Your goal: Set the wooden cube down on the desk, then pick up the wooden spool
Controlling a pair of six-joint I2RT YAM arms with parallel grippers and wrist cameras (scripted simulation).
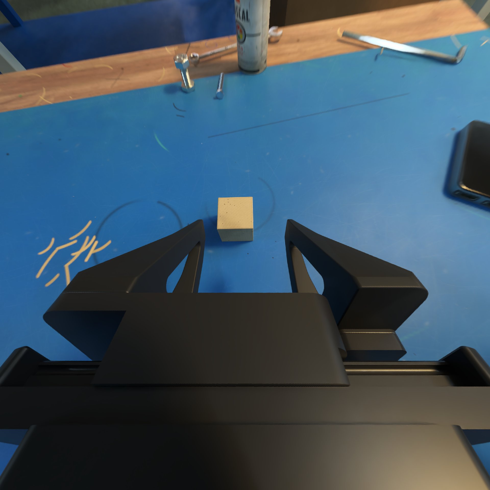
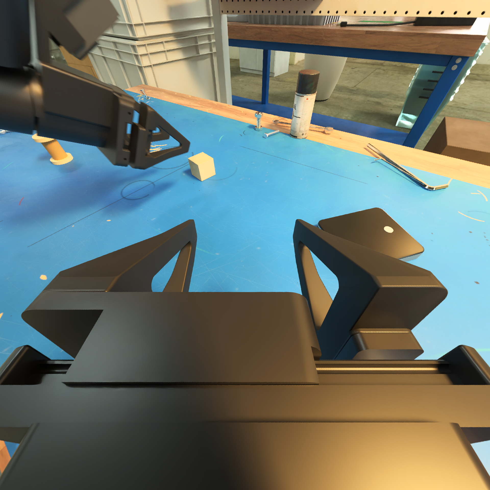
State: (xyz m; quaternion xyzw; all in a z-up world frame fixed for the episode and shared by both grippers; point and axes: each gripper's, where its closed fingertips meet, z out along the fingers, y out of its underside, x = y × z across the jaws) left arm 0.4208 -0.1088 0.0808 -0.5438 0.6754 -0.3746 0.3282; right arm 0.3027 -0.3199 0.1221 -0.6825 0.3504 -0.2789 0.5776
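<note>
Left pincer [image 1: 244, 225] spread wide, nothing between the fingers; the wooden cube [image 1: 235, 218] sits on the blue mat [image 1: 344, 172] just ahead of the fingertips, clear of both, resting flat. Right pincer [image 2: 244, 225] also spread and empty, over bare mat. From the right wrist view the left arm crosses in front of the wooden spool [image 2: 54, 149]: only the shaft and one flange show, the other end hidden behind the arm, and it lies back and to the left of the left pincer, well apart from the cube. The spool does not show in the left wrist view. A black flat device [image 2: 371, 233] lies beside the right pincer's right finger, partly covered by it; in the left view it is cut off by the frame edge. Spray can [image 2: 303, 106] far ahead at the mat's edge, its top cut off in the left view. Near it a bolt [image 1: 184, 73], a small screw [image 1: 220, 86], a wrench [image 2: 302, 124] partly behind the can. A bent metal bar [image 1: 403, 47] far ahead and right. Mat scratched, with drawn arcs, lines and wood shavings; wooden desk [image 1: 79, 79] border beyond. Room: stacked pale crates [image 2: 159, 39], a second bench [image 2: 344, 34], pegboard above.
</note>
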